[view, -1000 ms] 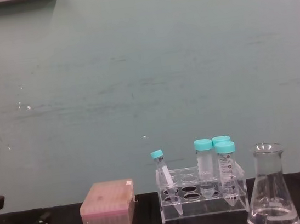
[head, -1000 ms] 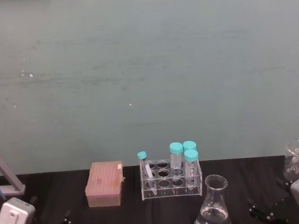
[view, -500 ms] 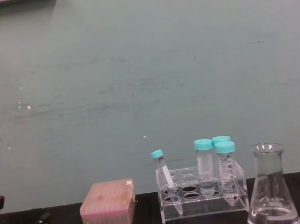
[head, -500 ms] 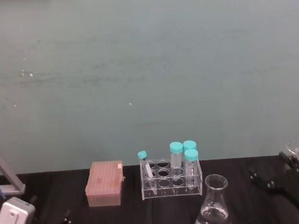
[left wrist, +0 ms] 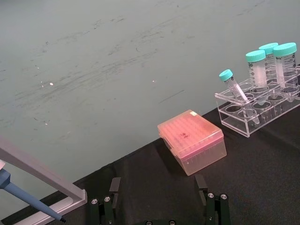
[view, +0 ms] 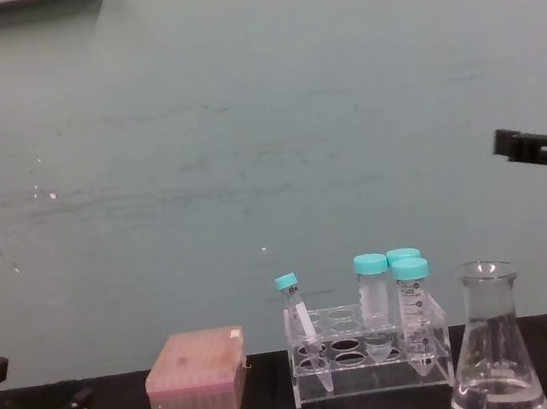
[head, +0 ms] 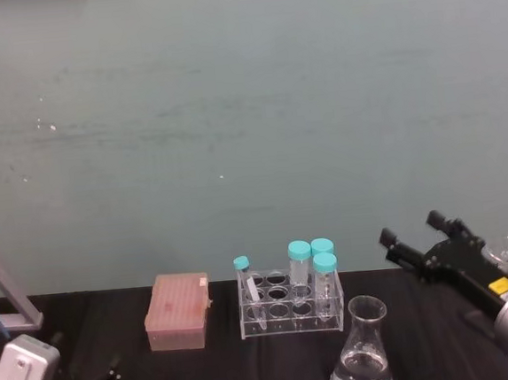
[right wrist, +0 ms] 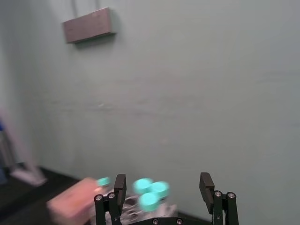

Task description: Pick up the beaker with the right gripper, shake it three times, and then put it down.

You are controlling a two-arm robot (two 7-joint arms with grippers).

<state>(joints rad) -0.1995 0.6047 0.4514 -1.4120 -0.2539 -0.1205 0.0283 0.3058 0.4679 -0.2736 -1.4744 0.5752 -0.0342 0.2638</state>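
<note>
Open right end effector (head: 411,228) hangs over the black table (head: 105,317) beside the beaker (head: 361,358), teal wall (head: 229,112) behind.

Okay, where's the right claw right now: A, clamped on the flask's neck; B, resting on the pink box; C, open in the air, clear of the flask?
C: the right claw hangs open above the table, up and right of the Erlenmeyer flask, touching nothing; the left claw sits parked low at left.
</note>
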